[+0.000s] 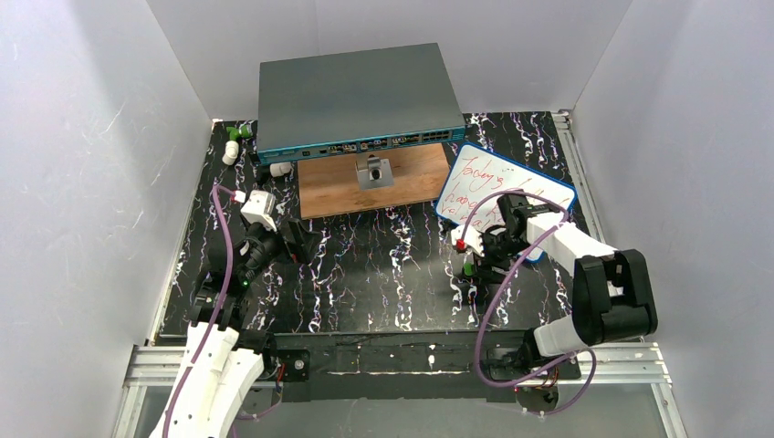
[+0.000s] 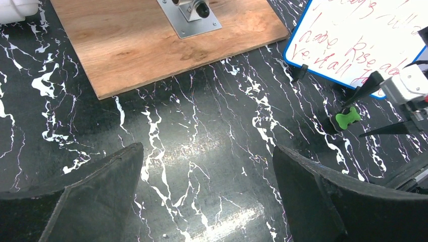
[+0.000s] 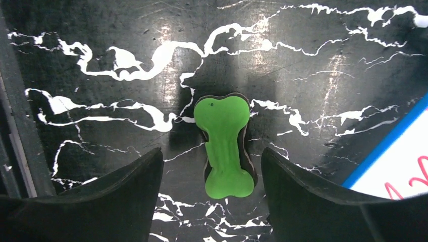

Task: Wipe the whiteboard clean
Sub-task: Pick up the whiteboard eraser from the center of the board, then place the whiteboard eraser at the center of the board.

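Between the parted jaws of your right end effector lies the green bone-shaped eraser; probably light and spongy, so pinch its narrow waist.

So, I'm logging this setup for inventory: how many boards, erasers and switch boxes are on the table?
Boards: 2, a blue-framed white rectangular whiteboard and a brown wooden board
Erasers: 1, a green bone-shaped eraser
Switch boxes: 1, a grey-teal flat network switch box
Total: 4
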